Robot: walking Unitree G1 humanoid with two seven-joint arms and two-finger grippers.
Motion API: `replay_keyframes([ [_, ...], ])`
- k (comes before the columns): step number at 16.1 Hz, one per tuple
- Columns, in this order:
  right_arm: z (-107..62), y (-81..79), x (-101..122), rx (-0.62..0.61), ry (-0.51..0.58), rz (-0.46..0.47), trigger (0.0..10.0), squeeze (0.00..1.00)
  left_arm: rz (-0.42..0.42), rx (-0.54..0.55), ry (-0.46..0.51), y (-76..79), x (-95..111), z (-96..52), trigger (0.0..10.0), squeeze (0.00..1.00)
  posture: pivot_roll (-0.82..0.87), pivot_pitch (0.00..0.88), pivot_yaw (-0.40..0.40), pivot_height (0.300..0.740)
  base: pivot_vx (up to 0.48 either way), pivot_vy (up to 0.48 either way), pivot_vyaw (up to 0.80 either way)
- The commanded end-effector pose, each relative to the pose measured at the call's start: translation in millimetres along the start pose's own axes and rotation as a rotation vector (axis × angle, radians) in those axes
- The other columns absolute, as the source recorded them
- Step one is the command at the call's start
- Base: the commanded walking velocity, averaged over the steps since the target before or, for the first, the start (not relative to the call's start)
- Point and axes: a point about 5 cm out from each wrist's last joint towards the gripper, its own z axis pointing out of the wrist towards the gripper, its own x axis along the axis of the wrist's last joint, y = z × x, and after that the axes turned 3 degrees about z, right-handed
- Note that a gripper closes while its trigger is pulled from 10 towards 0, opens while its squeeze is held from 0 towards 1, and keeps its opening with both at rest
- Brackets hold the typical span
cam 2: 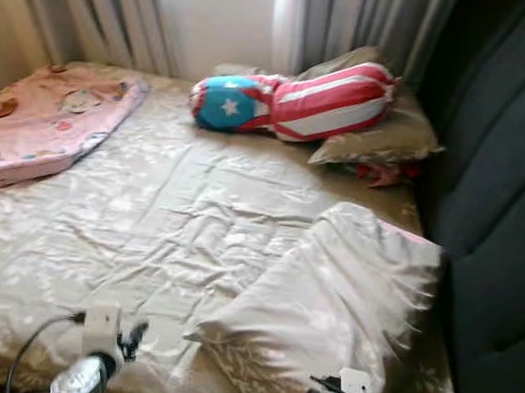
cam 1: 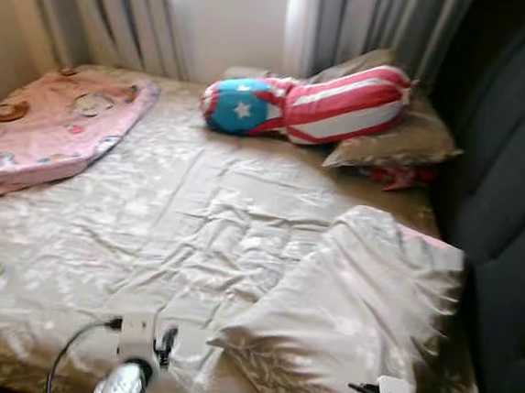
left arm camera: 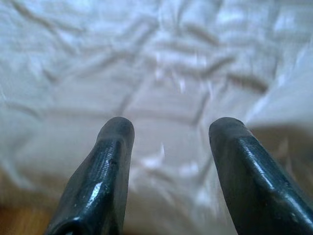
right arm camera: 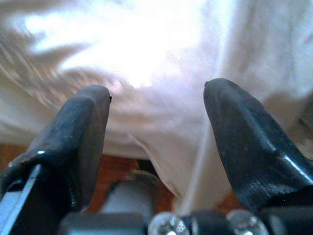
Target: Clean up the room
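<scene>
The bed is the landmark here: its wrinkled floral sheet is mostly bare, and the things to tidy lie around its edges. A grey floral pillow lies askew at the near corner beside the dark headboard; farther along the headboard sit a red-and-white striped bolster with a blue starred end and a beige pillow partly under it, with something red tucked below that. A pink blanket is bunched at the far corner opposite the headboard, near the curtains. Both arms reach over the bed's near edge. The left pincer is spread wide over bare sheet, holding nothing; the right pincer is likewise spread, hovering at the near hem of the grey pillow with floor showing below. The step in hand looks like taking up that pillow. To do it well, the right pincer should close on a thick fold of the corner rather than thin slack cloth, which would slip; the left should support the other end, so the pillow lifts flat and can be set squarely against the headboard beside the others.
</scene>
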Motion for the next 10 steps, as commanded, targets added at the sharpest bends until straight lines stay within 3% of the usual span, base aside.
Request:
replay_keyframes([
  [1, -3.2, 4.6, -0.1, -0.016, 0.057, 0.048, 10.0, 0.00, 0.003, -0.003, 0.093, -0.8, 13.8, 1.7, 10.0, 0.00, 0.02, 0.000, -0.022, 0.740, 0.000, 0.000, 0.00],
  [6, -6.5, 3.6, 6.1, -0.006, 0.186, 0.088, 10.0, 0.00, 0.035, -0.019, 0.243, -1.2, 26.4, -8.6, 10.0, 0.00, -0.01, 0.000, -0.021, 0.740, 0.000, 0.000, 0.00],
  [7, -2.1, -6.5, 37.4, 0.025, 0.337, 0.051, 10.0, 0.00, 0.036, -0.019, 0.256, -1.6, 25.9, -12.0, 10.0, 0.00, 0.00, 0.000, -0.024, 0.740, 0.000, 0.000, 0.00],
  [8, -4.2, -27.3, 93.7, 0.088, 0.599, -0.001, 10.0, 0.00, 0.042, -0.026, 0.276, -0.9, 26.2, -16.6, 10.0, 0.00, 0.00, 0.000, -0.027, 0.740, 0.000, 0.000, 0.00],
  [10, -5.6, -23.2, 87.8, 0.083, 0.600, 0.000, 10.0, 0.00, 0.062, -0.052, 0.299, 2.1, 29.2, -22.2, 10.0, 0.00, 0.00, 0.000, -0.029, 0.740, 0.000, 0.000, 0.00],
])
